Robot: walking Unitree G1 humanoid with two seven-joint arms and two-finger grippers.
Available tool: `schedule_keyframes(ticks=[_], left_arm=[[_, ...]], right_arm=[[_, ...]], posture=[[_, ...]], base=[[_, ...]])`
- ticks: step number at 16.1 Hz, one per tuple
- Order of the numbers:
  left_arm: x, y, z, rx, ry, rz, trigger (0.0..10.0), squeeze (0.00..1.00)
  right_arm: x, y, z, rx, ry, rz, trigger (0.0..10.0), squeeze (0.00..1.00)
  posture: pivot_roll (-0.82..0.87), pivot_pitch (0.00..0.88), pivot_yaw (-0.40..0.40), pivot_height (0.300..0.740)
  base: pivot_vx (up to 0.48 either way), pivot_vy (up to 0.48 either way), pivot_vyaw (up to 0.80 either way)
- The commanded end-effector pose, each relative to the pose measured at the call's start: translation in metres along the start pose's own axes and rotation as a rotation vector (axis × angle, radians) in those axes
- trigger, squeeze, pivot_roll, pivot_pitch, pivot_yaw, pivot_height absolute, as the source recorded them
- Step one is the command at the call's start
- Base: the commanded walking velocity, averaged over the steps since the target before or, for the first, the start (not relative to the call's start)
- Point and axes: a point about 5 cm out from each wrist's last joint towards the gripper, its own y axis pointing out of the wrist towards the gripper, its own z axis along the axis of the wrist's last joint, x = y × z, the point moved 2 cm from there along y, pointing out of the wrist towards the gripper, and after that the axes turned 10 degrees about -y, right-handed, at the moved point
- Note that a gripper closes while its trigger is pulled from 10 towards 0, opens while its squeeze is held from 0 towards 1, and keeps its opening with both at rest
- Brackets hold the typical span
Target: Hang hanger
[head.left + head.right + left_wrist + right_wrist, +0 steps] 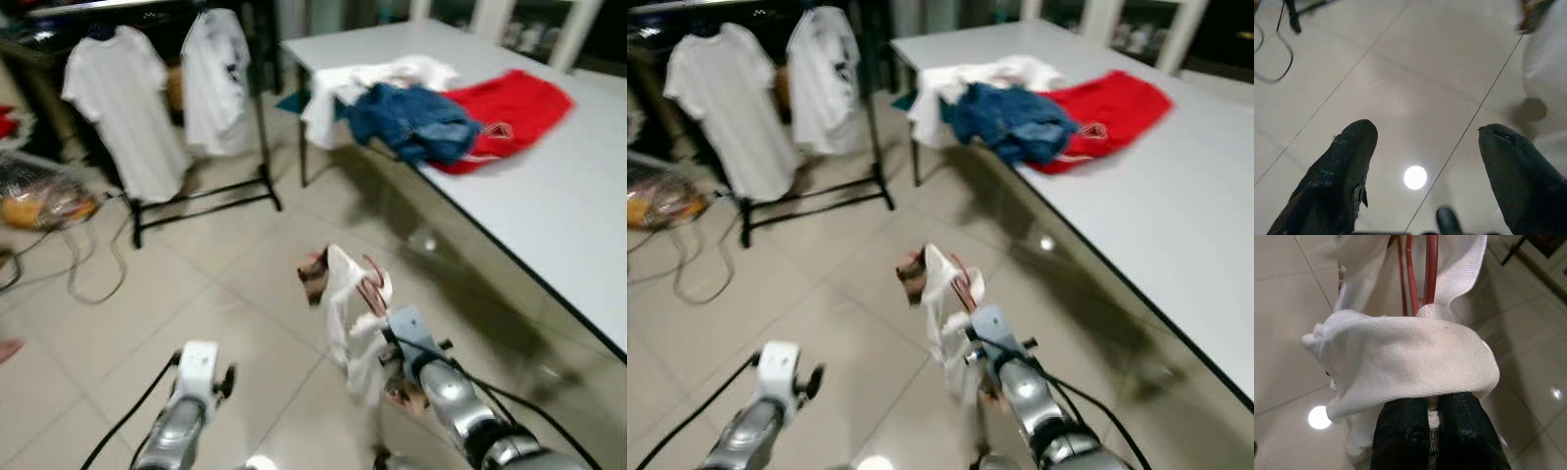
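From my head camera, my right hand is raised over the tiled floor, pinched shut on a white garment draped over a red hanger; the cloth hangs down below my grip, well clear of the floor. My left hand sits low on my left side, holding nothing. Ahead and to my left stands a black clothes rack with two white shirts hanging on it, well apart from the hanger I carry. To my right runs a long white worktop with a pile of clothes on it: a white piece, blue jeans and a red garment. Cables trail on the floor near the rack's foot.

From my left wrist, my two black fingers stand wide apart over bare tiles, with a lamp's reflection between them.

From my right wrist, my fingers are pressed together on a bunched fold of the white garment, and the hanger's red wires rise out of the cloth just beyond them.
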Motion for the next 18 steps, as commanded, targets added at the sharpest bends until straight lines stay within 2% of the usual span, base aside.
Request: schedule_keyframes(ticks=[1, 5, 7, 12, 18], left_arm=[[-0.013, -0.005, -0.012, -0.045, 0.001, 0.046, 10.0, 0.00], [-0.015, -0.007, -0.017, -0.057, -0.003, 0.053, 10.0, 0.00], [-0.014, -0.008, -0.018, -0.056, -0.008, 0.051, 10.0, 0.00], [-0.015, -0.009, -0.021, -0.065, -0.001, 0.050, 10.0, 0.00], [-0.021, -0.014, -0.030, -0.099, 0.050, 0.042, 10.0, 0.00]], right_arm=[[0.003, 0.000, 0.000, -0.002, -0.013, 0.003, 10.0, 0.00], [0.021, -0.003, -0.014, -0.069, 0.092, -0.112, 10.0, 0.00], [0.016, -0.004, -0.013, -0.056, 0.060, -0.092, 10.0, 0.00], [0.014, -0.004, -0.013, -0.051, 0.058, -0.088, 10.0, 0.00], [0.024, -0.008, -0.023, -0.085, 0.065, -0.126, 10.0, 0.00]], posture=[[-0.08, 0.000, 0.073, 0.740], [-0.07, 0.000, 0.067, 0.740], [-0.05, 0.000, 0.059, 0.740], [-0.05, 0.000, 0.065, 0.740], [-0.06, 0.000, 0.074, 0.740]], base=[[0.000, 0.000, 0.00], [0.000, 0.000, 0.00], [0.000, 0.000, 0.00], [0.000, 0.000, 0.00], [0.000, 0.000, 0.00]])
